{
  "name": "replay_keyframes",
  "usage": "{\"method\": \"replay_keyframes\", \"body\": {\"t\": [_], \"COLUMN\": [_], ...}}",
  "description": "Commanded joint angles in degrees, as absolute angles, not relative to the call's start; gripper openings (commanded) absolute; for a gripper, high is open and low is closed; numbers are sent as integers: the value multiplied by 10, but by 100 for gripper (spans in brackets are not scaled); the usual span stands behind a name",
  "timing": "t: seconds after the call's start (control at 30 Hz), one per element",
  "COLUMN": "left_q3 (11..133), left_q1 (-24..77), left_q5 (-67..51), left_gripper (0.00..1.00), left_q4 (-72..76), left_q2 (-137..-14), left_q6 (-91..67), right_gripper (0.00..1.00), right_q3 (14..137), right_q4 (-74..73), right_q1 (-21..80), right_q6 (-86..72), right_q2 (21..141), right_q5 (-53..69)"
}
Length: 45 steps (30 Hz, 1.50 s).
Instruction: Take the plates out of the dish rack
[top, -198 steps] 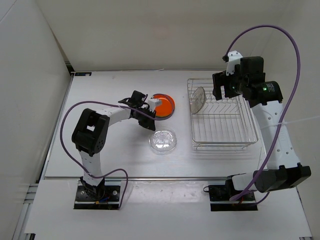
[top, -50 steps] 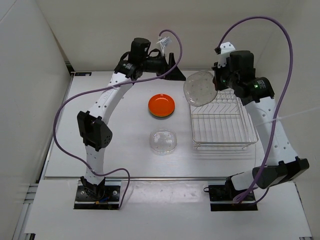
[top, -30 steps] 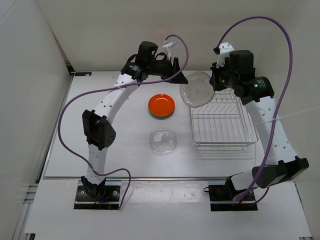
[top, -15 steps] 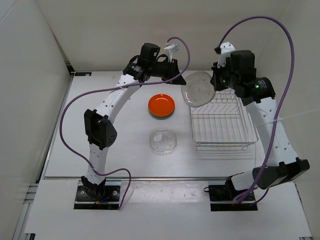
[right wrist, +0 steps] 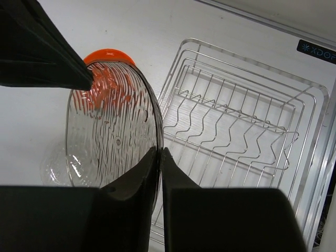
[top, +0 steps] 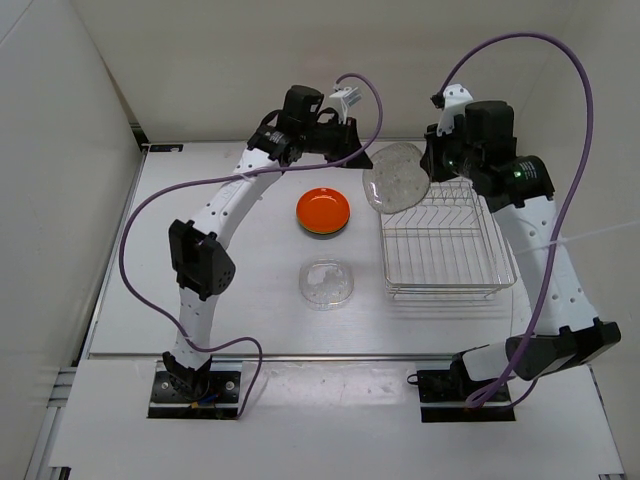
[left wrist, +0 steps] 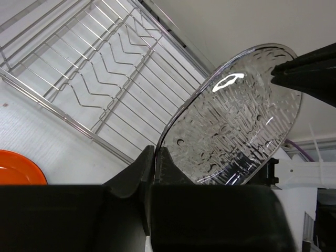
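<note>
Left pincer [left wrist: 156, 157] is clamped shut on the lower rim of the clear plate [left wrist: 236, 121], biting just the edge. Right pincer [right wrist: 160, 152] has the opposite rim between its fingers and looks pinched on it too, though from the wrist view I can't swear how hard it's squeezing. So the plate hangs in the air between both arms, tilted on edge, over the far left corner of the rack [top: 445, 292]. Reads like a mid-air handover to me.

The rack itself looks bare, so I'd guess this is the last one out. Left of the rack, an orange plate [top: 323, 210] sits on the bench [top: 220, 260], and another clear plate [top: 327, 283] lies off the rack's near left corner.

Doing this bit well: the right side shouldn't let go until the left grip is solid. It should then open properly and back straight off along the plate's plane so it doesn't nudge it. That's a thin edge grip on slick glassy stuff, so swing slowly, level it out, and set it down left of the rack near the others, not on top of them.
</note>
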State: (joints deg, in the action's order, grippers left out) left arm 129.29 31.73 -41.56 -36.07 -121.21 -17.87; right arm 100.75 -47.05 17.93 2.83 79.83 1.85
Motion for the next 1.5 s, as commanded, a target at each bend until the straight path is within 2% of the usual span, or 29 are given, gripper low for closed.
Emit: {"method": "replay_keyframes", "body": {"t": [0.0, 0.17, 0.2, 0.27, 0.3, 0.37, 0.47, 0.57, 0.87, 1.07, 1.3, 1.47], "left_q3": [1309, 1297, 1291, 1291, 1291, 1285, 1270, 1236, 1125, 1054, 918, 891], "left_q1": [320, 320, 320, 320, 320, 320, 320, 315, 297, 285, 279, 268], "left_q5": [-364, -352, -352, -347, -342, -335, -309, -308, -304, -293, -286, -307], "left_gripper": [11, 11, 11, 11, 11, 11, 11, 11, 11, 11, 11, 11], "left_q4": [-362, -368, -368, -368, -368, -374, -388, -415, -532, -545, -481, -454], "left_q2": [-1173, -1160, -1155, -1155, -1149, -1143, -1128, -1102, -1014, -991, -973, -997], "left_q6": [-165, -144, -144, -144, -144, -130, -86, -19, 148, 160, 141, 119], "right_gripper": [10, 34, 34, 47, 57, 85, 100, 100, 100, 100, 100, 100], "right_q3": [1006, 995, 995, 989, 984, 983, 983, 972, 966, 960, 948, 942], "right_q4": [-473, -473, -473, -473, -468, -468, -468, -456, -450, -450, -450, -450], "right_q1": [181, 181, 181, 181, 181, 181, 181, 181, 133, 114, 114, 114], "right_q6": [20, 15, 15, 15, 15, 15, 15, 26, 37, 37, 37, 37], "right_q2": [772, 766, 766, 761, 761, 761, 756, 741, 701, 695, 685, 673], "right_q5": [62, 75, 75, 80, 80, 73, 37, -5, -5, 8, 19, 25]}}
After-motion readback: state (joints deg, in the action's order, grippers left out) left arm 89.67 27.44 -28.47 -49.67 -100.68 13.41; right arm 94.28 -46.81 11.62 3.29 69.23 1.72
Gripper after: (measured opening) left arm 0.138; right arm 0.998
